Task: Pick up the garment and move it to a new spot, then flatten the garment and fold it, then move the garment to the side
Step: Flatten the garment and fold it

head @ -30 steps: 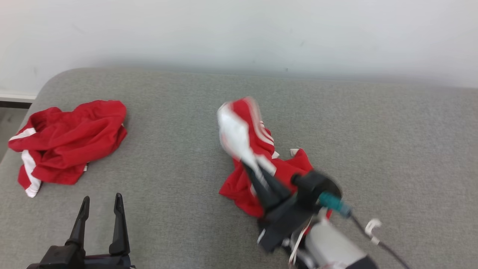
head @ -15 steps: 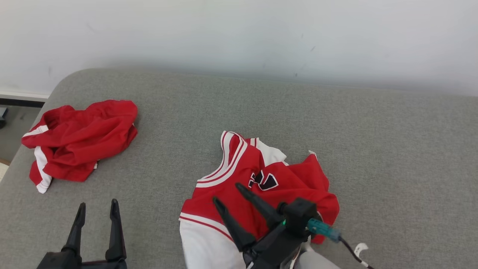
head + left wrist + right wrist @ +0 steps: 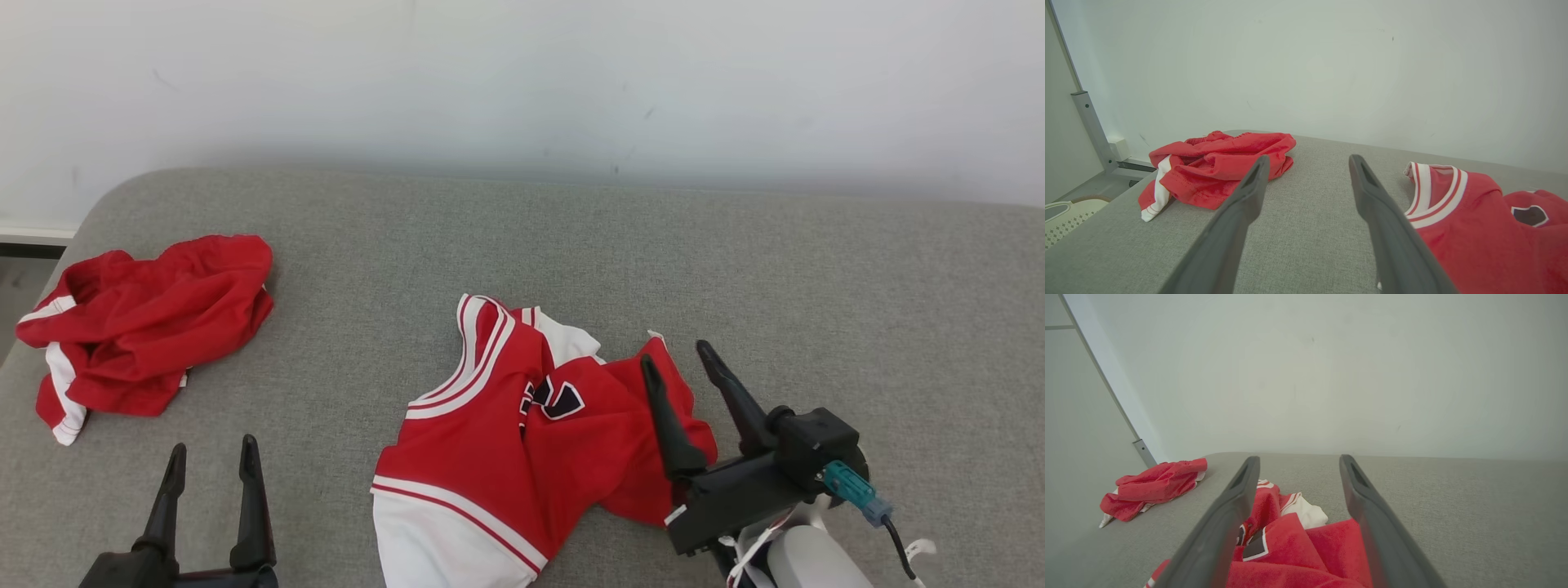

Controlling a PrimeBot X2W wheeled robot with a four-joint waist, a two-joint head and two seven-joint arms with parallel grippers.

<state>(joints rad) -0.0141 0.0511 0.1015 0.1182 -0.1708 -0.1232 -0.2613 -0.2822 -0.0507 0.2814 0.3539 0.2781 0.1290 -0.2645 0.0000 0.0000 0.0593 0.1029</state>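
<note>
Your right claw (image 3: 676, 354) stands wide with nothing between its fingers, poised over the right edge of the red jersey (image 3: 490, 441). The jersey lies rumpled near the middle of the grey worktop (image 3: 816, 286) (white hem nearest the robot). Your left claw (image 3: 212, 446) is also wide and empty, at lower left, well apart from a second red bundle (image 3: 147, 327).
</note>
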